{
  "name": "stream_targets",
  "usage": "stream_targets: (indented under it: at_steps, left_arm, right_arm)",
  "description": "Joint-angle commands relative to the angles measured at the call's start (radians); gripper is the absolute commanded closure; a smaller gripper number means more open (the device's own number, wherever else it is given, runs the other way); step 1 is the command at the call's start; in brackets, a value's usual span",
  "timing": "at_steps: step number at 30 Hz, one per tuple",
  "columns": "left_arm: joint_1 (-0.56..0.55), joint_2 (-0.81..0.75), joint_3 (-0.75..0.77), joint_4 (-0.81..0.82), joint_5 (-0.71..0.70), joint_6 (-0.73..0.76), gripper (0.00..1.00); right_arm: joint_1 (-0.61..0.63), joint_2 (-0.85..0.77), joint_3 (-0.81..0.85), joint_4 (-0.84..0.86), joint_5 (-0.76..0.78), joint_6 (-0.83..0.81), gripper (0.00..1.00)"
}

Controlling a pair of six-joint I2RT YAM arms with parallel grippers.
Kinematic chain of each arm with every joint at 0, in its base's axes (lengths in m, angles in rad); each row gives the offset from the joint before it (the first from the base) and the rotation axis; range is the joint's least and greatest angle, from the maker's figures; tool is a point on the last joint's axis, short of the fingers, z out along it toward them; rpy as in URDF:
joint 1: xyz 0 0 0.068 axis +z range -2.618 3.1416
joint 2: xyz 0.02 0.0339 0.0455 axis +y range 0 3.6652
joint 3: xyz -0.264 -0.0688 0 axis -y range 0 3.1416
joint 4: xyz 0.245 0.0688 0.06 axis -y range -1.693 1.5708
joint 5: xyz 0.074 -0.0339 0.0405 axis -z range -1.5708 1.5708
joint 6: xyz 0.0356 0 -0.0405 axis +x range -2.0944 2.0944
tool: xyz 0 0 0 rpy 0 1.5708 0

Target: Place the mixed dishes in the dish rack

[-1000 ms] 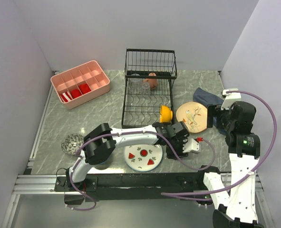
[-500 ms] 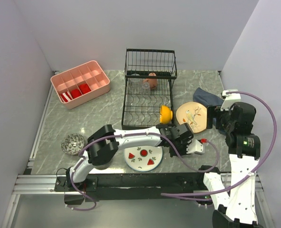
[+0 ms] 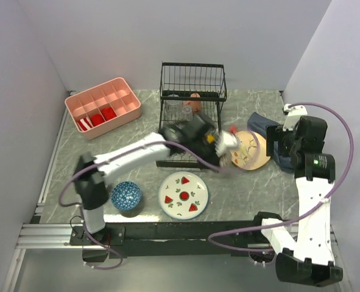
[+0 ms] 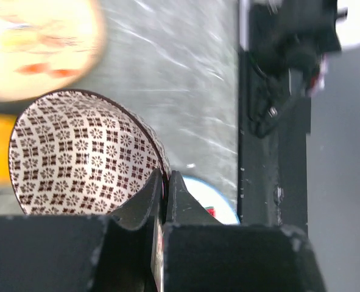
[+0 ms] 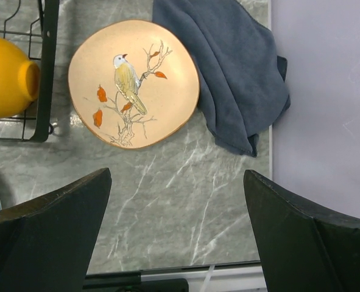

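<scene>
My left gripper (image 4: 164,182) is shut on the rim of the brown patterned small bowl (image 4: 76,152) and holds it in the air. In the top view it is a blur (image 3: 211,153) at the dish rack's (image 3: 189,121) front right corner, by the orange bowl (image 3: 211,141). My right gripper (image 5: 180,207) is open and empty above the table, near the cream bird-motif plate (image 5: 134,82). The watermelon-slice plate (image 3: 183,195) and the blue bowl (image 3: 126,196) lie near the front. The terracotta cup (image 3: 195,103) and the clear glass (image 3: 173,103) stand in the rack's back section. The grey bowl is hidden.
A blue-grey cloth (image 5: 234,73) lies at the right wall beside the bird plate. The pink compartmented tray (image 3: 102,106) with red items stands at the back left. The orange bowl (image 5: 6,76) leans on the rack's edge (image 5: 45,73).
My left arm has swung from the table's front right up and back to the rack's front corner with the brown bowl. This uncovered the blue bowl. The right arm shifted slightly.
</scene>
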Motion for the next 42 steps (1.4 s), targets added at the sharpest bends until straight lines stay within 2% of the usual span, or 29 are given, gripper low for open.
stream_targets:
  at_steps: [1, 2, 4, 5, 6, 8, 9, 11, 12, 13, 14, 16, 22, 27, 31, 42]
  left_arm:
    - [0.185, -0.171, -0.101, 0.159, 0.213, -0.191, 0.99]
    - [0.21, -0.189, -0.136, 0.208, 0.233, -0.227, 0.99]
    - [0.285, -0.27, -0.292, 0.438, 0.318, -0.386, 0.99]
    - [0.307, -0.304, -0.433, 0.547, 0.336, -0.446, 0.99]
    - [0.324, -0.361, -0.501, 0.801, 0.371, -0.559, 0.99]
    - [0.36, -0.395, -0.656, 1.012, 0.362, -0.674, 0.99]
    - [0.364, -0.392, -0.687, 1.186, 0.349, -0.778, 0.99]
    - [0.374, -0.336, -0.741, 1.329, 0.333, -0.886, 0.99]
    - [0.376, -0.312, -0.758, 1.414, 0.324, -1.011, 0.99]
    - [0.379, -0.292, -0.776, 1.592, 0.283, -1.063, 0.99]
    - [0.38, -0.266, -0.802, 1.644, 0.255, -1.101, 0.99]
    - [0.4, -0.257, -0.799, 1.649, 0.189, -1.157, 0.99]
    - [0.508, -0.214, -0.857, 1.75, 0.146, -1.308, 0.99]
    - [0.54, -0.069, -0.853, 1.943, 0.105, -1.503, 0.99]
    - [0.545, 0.028, -0.812, 2.014, 0.062, -1.609, 0.99]
    - [0.535, 0.146, -0.749, 1.979, 0.002, -1.735, 0.99]
  right_arm:
    - [-0.006, 0.062, 0.062, 0.01, 0.01, 0.016, 0.04]
    - [-0.006, 0.071, 0.064, 0.019, 0.01, 0.022, 0.04]
    - [-0.005, 0.102, 0.068, 0.029, 0.002, 0.025, 0.04]
    - [-0.006, 0.114, 0.071, 0.032, 0.005, 0.021, 0.04]
    - [-0.006, 0.127, 0.073, 0.033, 0.01, 0.019, 0.04]
    - [-0.006, 0.163, 0.091, 0.03, 0.02, 0.012, 0.04]
    - [-0.006, 0.177, 0.1, 0.026, 0.022, 0.005, 0.04]
    - [-0.006, 0.202, 0.125, 0.025, 0.033, -0.016, 0.04]
    - [-0.006, 0.214, 0.134, 0.027, 0.037, -0.025, 0.03]
    - [-0.006, 0.22, 0.139, 0.027, 0.039, -0.03, 0.03]
    - [-0.006, 0.228, 0.143, 0.024, 0.063, -0.031, 0.03]
    - [-0.008, 0.251, 0.163, 0.006, 0.068, -0.021, 0.03]
    - [-0.008, 0.253, 0.11, -0.019, 0.074, -0.013, 0.03]
    - [-0.008, 0.277, 0.136, -0.036, 0.123, -0.024, 0.03]
    - [-0.008, 0.306, 0.171, -0.071, 0.155, -0.027, 0.03]
    - [-0.006, 0.326, 0.162, -0.071, 0.175, -0.03, 0.03]
